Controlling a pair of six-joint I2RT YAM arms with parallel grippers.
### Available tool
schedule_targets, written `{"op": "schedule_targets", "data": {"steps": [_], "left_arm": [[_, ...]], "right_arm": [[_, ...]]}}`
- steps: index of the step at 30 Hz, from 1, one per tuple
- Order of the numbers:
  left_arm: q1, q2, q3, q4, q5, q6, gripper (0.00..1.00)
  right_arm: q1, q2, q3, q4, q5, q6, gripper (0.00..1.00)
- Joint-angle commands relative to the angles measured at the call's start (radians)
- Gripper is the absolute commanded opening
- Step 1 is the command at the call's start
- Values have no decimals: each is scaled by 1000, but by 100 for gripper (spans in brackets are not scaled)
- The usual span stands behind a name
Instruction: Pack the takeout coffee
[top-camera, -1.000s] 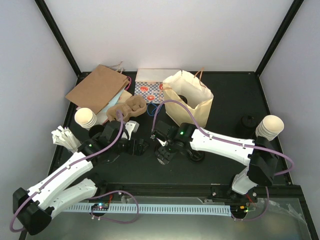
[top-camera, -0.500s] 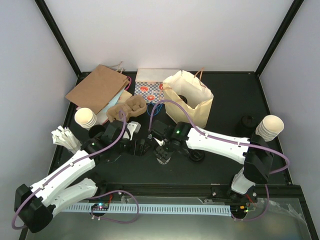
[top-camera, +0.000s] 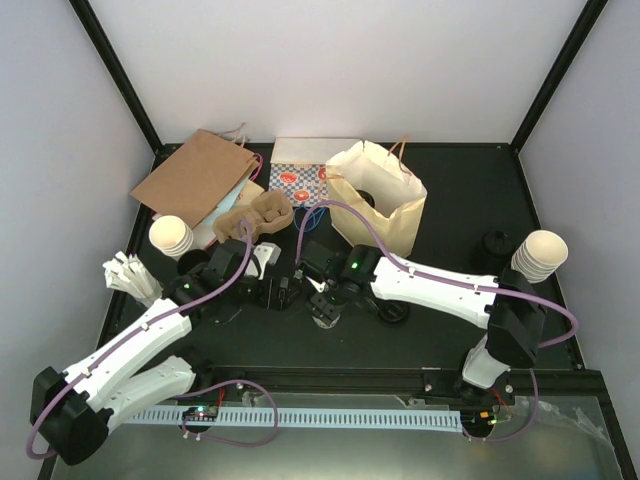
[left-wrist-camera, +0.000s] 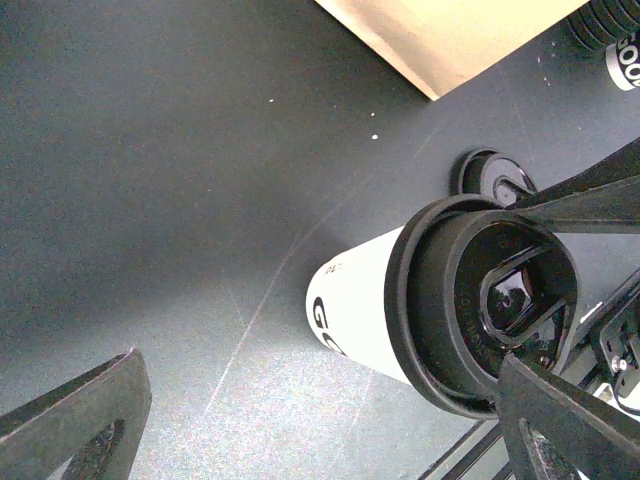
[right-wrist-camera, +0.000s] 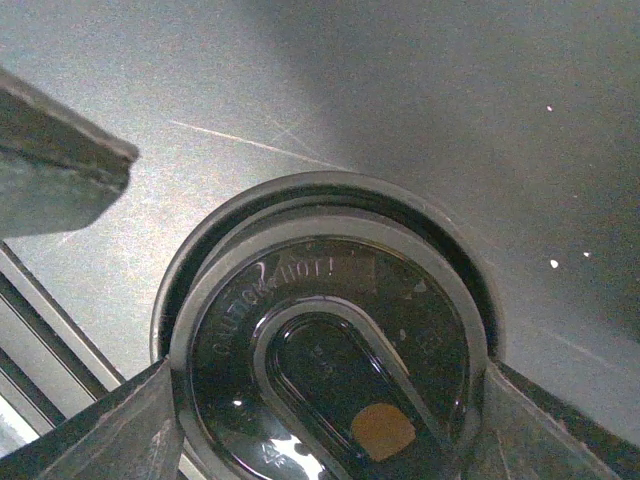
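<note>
The takeout coffee (left-wrist-camera: 372, 305) stands on the black table, a white cup under a black lid (right-wrist-camera: 330, 350). My right gripper (right-wrist-camera: 330, 420) comes down over it from above. Its fingers (right-wrist-camera: 110, 430) press against opposite sides of the lid rim, shut on it. In the top view the right gripper (top-camera: 325, 305) hides most of the cup. Just left of it, my left gripper (top-camera: 277, 293) is wide open. In the left wrist view the cup sits near the right finger (left-wrist-camera: 575, 425) of the left gripper (left-wrist-camera: 320, 440), untouched by it.
A cream paper bag (top-camera: 380, 205) stands open behind the grippers. Further left are a flat brown bag (top-camera: 195, 180), a cardboard carrier (top-camera: 255, 218) and a patterned box (top-camera: 298, 178). Lidless cup stacks (top-camera: 170, 238) (top-camera: 540, 255) flank the table. A loose lid (top-camera: 393, 312) lies right of the cup.
My right gripper has shifted a little left over the cup and its fingers have closed in onto the lid. The left arm has hardly moved.
</note>
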Motion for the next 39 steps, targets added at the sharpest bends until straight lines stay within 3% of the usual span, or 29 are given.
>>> {"op": "schedule_targets", "data": {"steps": [1,19,30,39], "left_arm": [[11,7,-5,12,27,10,97],[14,23,0,14,32,8,96],[19,-19,59,-25,-15,21,98],[31,-45,128,-5,-60,26,98]], "right_arm": [[17,50,-37,-8,-7,-4,69],[44,-3,-92,8,83,49,67],[15,-185,62,-67,162,67,64],[-11,-289,309,-174,310,35,63]]}}
